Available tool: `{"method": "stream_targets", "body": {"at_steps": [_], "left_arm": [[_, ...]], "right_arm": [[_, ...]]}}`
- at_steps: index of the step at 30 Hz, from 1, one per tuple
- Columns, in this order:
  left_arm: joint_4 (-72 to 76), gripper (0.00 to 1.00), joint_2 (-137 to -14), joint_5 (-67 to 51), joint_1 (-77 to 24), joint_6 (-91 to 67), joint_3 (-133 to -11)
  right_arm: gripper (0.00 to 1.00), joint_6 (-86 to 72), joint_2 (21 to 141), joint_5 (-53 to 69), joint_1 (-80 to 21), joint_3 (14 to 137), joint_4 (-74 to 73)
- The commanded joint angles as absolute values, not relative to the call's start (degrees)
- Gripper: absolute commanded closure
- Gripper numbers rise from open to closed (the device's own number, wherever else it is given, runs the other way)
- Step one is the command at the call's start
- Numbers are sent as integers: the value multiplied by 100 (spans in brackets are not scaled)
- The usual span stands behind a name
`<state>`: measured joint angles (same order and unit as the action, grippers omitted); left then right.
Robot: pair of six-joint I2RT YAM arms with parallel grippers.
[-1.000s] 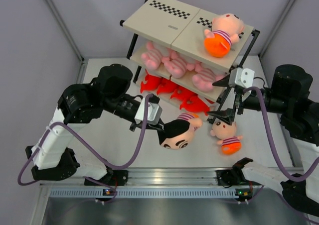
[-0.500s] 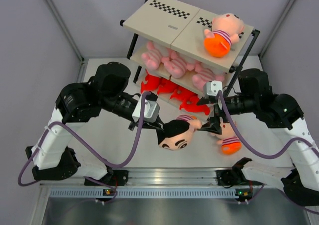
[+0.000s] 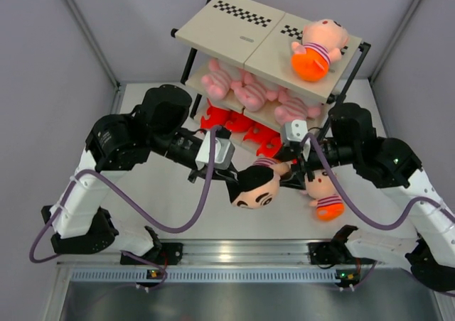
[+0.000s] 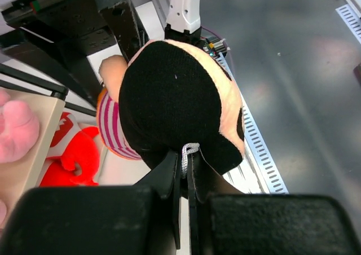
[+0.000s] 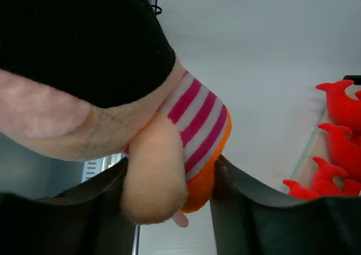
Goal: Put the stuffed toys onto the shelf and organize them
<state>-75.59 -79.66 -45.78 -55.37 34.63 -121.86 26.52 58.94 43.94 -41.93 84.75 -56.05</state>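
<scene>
A boy doll (image 3: 254, 188) with black hair hangs above the table between my two grippers. My left gripper (image 3: 229, 177) is shut on the grey loop (image 4: 189, 150) on top of its head (image 4: 175, 97). My right gripper (image 3: 288, 168) has its fingers (image 5: 242, 198) against the doll's striped body (image 5: 194, 119), one on an arm, one on the orange shorts. A second doll (image 3: 325, 193) lies on the table right of it. A third doll (image 3: 318, 47) lies on the top board of the shelf (image 3: 234, 30). Pink plush animals (image 3: 245, 88) fill the middle tier.
Red plush toys (image 3: 249, 133) lie along the shelf's bottom tier, close behind both grippers. The shelf's black frame post (image 3: 346, 86) stands just behind my right arm. Grey walls close in the table on three sides, and a slotted rail (image 3: 213, 273) runs along the near edge.
My right arm swung in from the right and its jaws are closing round the hanging doll's body. The left gripper lifted the doll slightly, still gripping the loop.
</scene>
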Motion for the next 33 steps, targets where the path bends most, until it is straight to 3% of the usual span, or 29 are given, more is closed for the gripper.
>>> {"method": "stream_targets", "body": {"at_steps": [1, 2, 3, 4, 5, 8, 9, 12, 17, 22, 26, 28, 33], "left_arm": [[-7410, 100, -7980, -4370, -5493, 3376, -12463], [-7279, 100, -7963, -4159, -5484, 3262, -12463], [-7164, 100, -7928, -3583, -5476, 3043, -12454], [-6919, 98, -7910, -3247, -5467, 2954, -12454], [-6804, 81, -7875, -2939, -5449, 2892, -12454], [-6285, 45, -7717, -1524, -5344, 2742, -12454], [-6136, 28, -7638, -1207, -5309, 2742, -12489], [-5775, 14, -7524, -178, -5186, 2882, -12805], [-5564, 9, -7409, 720, -5150, 3383, -13280], [-5581, 26, -7251, 572, -5124, 3700, -13044], [-5581, 27, -7339, 554, -5133, 3876, -12815], [-5581, 24, -7444, 466, -5133, 4034, -12762], [-5563, 4, -7936, 431, -5229, 4280, -12954]], "right_arm": [[55, 2075, 6037, 4202, -4491, 8622, -4974], [65, 2013, 6073, 4192, -4500, 8674, -5018], [89, 1847, 6091, 4149, -4500, 8779, -5036], [99, 1680, 6082, 3931, -4491, 8798, -4932], [100, 1505, 6073, 3781, -4500, 8815, -4852], [100, 505, 6047, 3174, -4491, 8859, -4457], [100, 257, 6064, 3025, -4500, 8877, -4334], [100, -1034, 6082, 2506, -4500, 8860, -3693], [100, -2940, 6100, 1627, -4500, 8833, -2832], [100, -3928, 6161, 959, -4500, 8921, -1681], [100, -4428, 6328, 493, -4553, 9140, -1029], [100, -4543, 6485, 370, -4579, 9219, -758], [100, -5018, 6767, 264, -4641, 9316, -212]]}}
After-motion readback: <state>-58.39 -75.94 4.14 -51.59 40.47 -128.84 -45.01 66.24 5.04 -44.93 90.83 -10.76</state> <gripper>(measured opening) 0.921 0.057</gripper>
